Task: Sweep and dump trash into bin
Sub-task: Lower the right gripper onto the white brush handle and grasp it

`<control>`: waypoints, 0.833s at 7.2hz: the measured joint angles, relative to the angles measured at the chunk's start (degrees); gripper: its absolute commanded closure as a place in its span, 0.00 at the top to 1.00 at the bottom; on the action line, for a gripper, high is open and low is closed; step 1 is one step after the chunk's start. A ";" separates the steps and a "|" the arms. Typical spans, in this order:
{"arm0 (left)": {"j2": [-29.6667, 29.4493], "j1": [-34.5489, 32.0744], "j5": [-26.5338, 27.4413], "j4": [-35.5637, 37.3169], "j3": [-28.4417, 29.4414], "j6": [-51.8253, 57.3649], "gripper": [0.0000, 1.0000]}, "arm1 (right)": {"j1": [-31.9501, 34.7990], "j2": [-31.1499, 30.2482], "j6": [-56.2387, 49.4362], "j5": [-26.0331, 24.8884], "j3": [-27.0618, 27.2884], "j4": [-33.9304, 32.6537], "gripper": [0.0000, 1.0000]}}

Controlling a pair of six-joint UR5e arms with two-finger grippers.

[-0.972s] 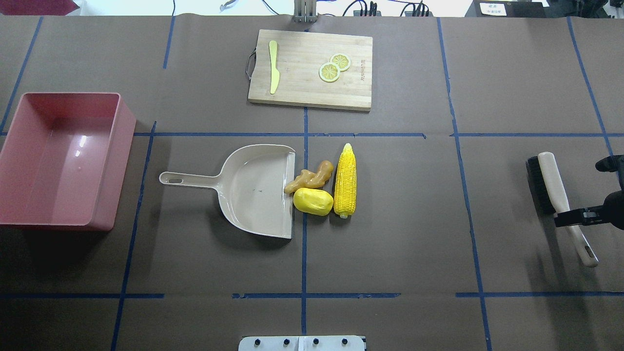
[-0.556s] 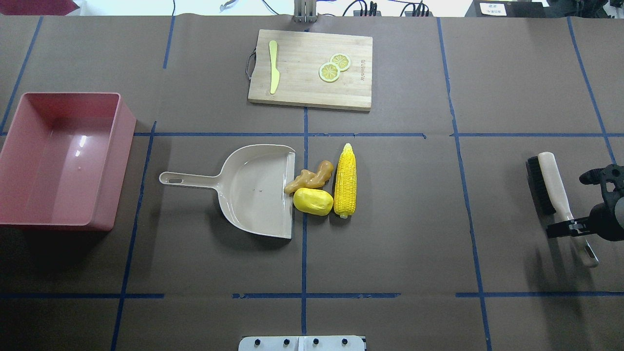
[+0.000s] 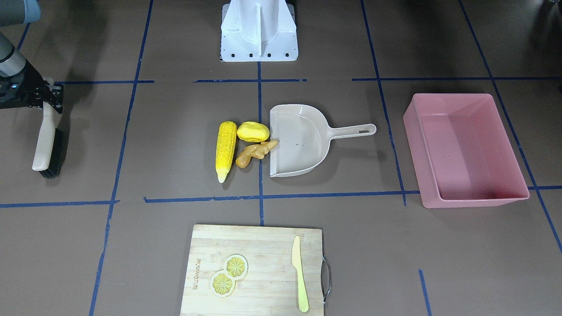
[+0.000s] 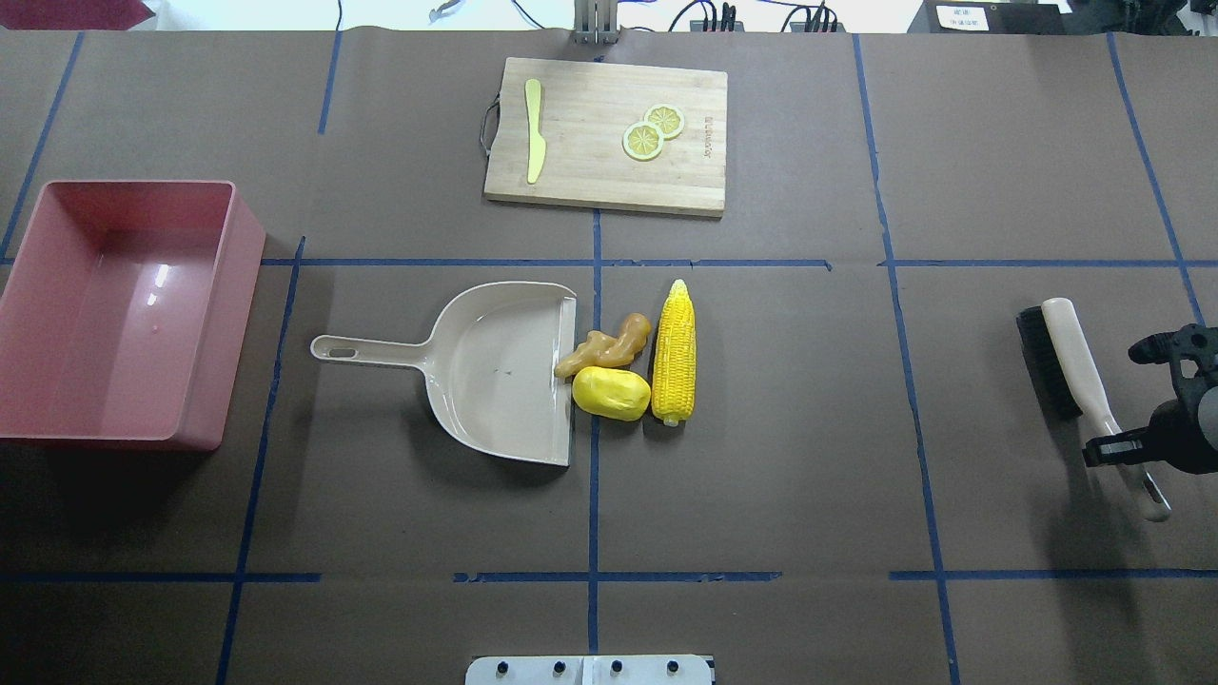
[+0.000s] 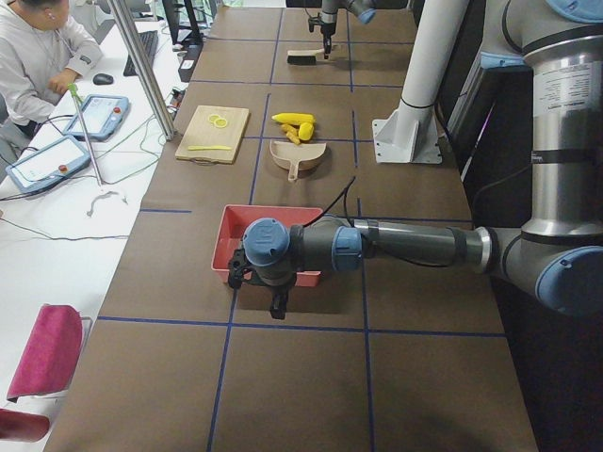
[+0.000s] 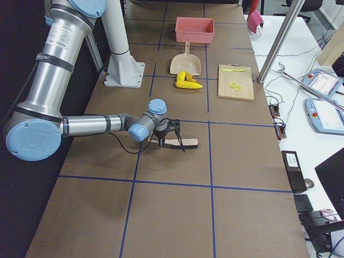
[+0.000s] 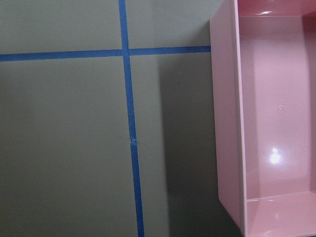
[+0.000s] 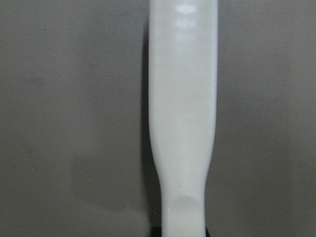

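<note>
Brush (image 4: 1073, 366) shifted in right gripper's (image 4: 1111, 447) hold, trash (image 4: 614, 392) well apart

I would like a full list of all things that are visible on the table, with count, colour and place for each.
corn cob: 1, yellow, table centre, beside the potato
potato: 1, yellow, between corn cob and dustpan mouth
ginger root: 1, tan-orange, at the dustpan mouth, next to the potato
dustpan: 1, beige, centre, empty
bin: 1, pink, robot's left end, empty
cutting board: 1, wood, far middle
lemon slices: 2, yellow, on the cutting board
knife: 1, pale yellow-green, on the cutting board
brush: 1, cream handle, black bristles, robot's right end
right gripper: 1, black, jaws closed on the brush handle
left gripper: 1, dark, beside the bin; jaws unclear
</note>
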 measured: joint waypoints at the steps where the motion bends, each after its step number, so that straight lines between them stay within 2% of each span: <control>1: -0.11 0.05 0.14 -1.15 -0.10 0.02 1.00 | 0.29 0.03 -0.02 0.87 0.01 -0.03 0.00; 4: -4.76 0.21 0.08 -10.08 1.51 0.01 1.00 | 0.95 0.63 -0.16 2.06 -0.68 0.01 0.00; 6: -5.73 2.17 0.24 -17.13 1.92 -0.18 1.00 | 1.02 2.26 -0.20 1.85 -1.47 0.04 0.00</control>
